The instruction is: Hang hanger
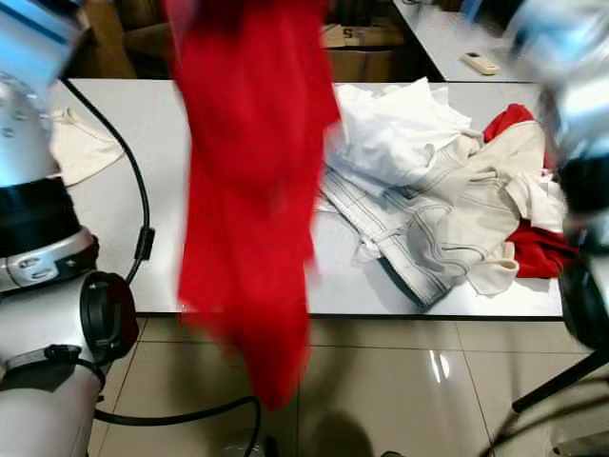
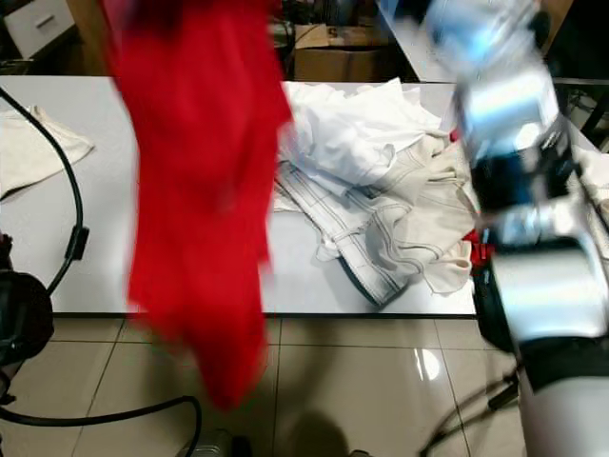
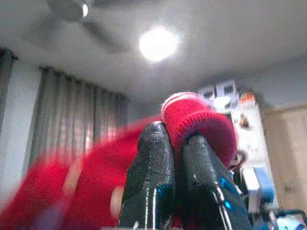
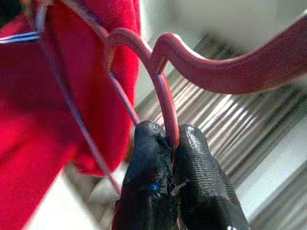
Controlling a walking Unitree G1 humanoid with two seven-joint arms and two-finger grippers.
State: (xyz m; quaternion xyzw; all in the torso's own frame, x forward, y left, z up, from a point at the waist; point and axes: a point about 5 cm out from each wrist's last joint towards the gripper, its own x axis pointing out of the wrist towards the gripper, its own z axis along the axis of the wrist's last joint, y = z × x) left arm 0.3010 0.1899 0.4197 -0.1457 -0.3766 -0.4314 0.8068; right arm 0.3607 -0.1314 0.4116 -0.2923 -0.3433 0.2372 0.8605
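Hanger (image 4: pixel 211 67), red plastic, is held up in the air by its hook, which the right pincer (image 4: pixel 172 143) clamps between its two black fingers, pressed tight together on the thin curved stem. A large red garment (image 1: pixel 249 190) hangs down blurred in front of the robot, its lower end dangling past the near edge of a long white worktop (image 1: pixel 143 238) toward the glossy tiled floor (image 1: pixel 400 381). The left pincer (image 3: pixel 176 143) is raised toward the ceiling and grips a ribbed red cuff or hem of that garment (image 3: pixel 199 117), fingers closed on the cloth. On the worktop, to the right of the hanging garment, lies a heap of laundry: a crumpled white shirt (image 1: pixel 400 133), cream trousers with dark stitching (image 1: pixel 447 228), and another red piece (image 1: pixel 538 248) partly under them. A beige cloth (image 1: pixel 81 143) lies flat at the far left. Black cables (image 1: pixel 138 209) loop beside the left arm
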